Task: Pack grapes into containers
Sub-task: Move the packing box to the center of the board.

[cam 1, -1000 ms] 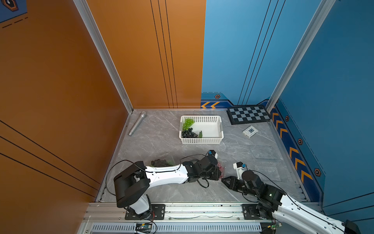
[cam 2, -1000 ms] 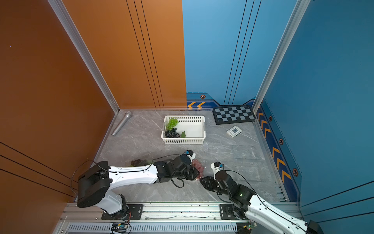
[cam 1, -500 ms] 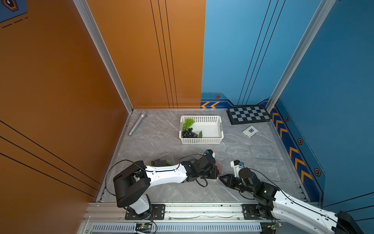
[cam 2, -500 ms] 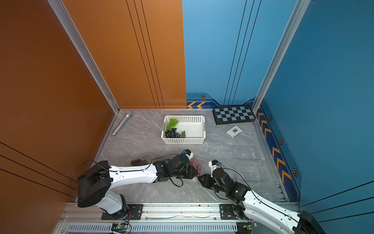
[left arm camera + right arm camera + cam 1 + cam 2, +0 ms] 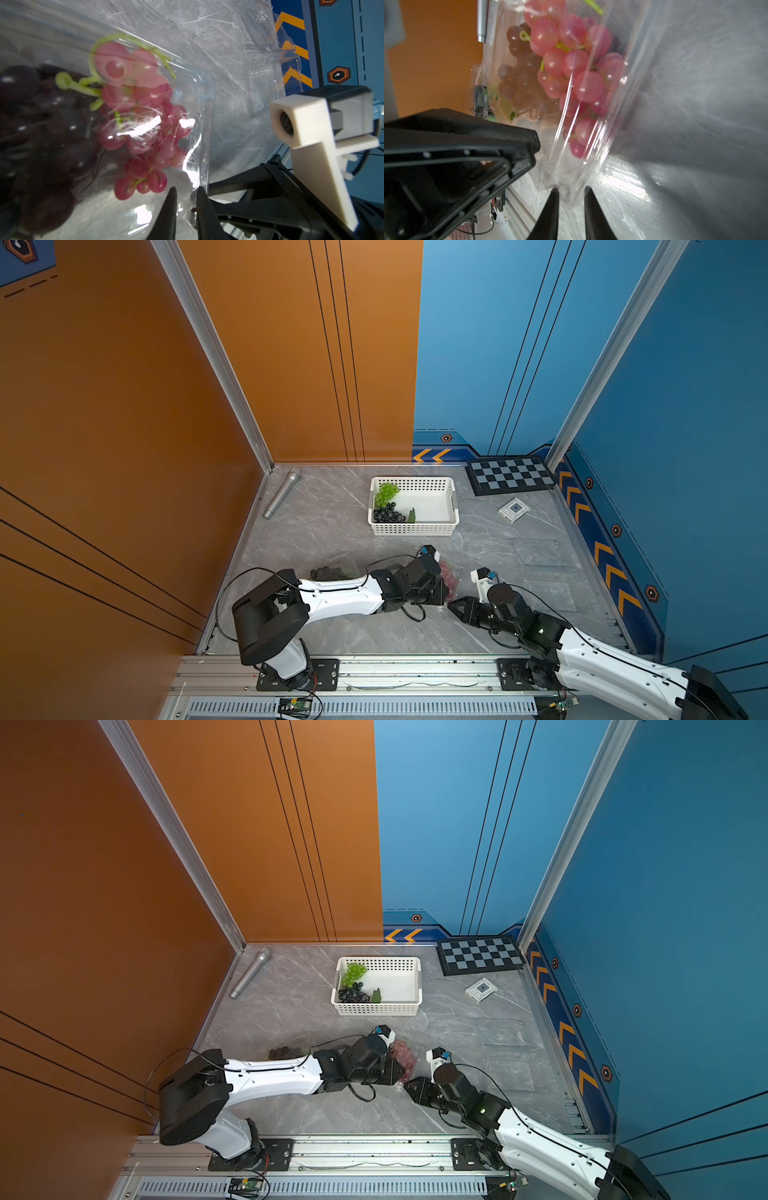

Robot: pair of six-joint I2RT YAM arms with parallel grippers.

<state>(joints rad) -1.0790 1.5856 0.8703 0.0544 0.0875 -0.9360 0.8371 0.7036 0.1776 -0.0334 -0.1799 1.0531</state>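
Both top views: the container point(image 5: 456, 572) of red grapes point(image 5: 446, 578) lies near the worktop's front edge, between left gripper point(image 5: 441, 598) and right gripper point(image 5: 452, 605), their jaws unreadable. Left wrist: left jaws pinch its rim. Right wrist: right jaws stand spread astride its corner, dark grapes point(image 5: 519, 83) beside the red.

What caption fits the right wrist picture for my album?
Pink grapes inside a clear container, its corner between the fingertips of the right tool.
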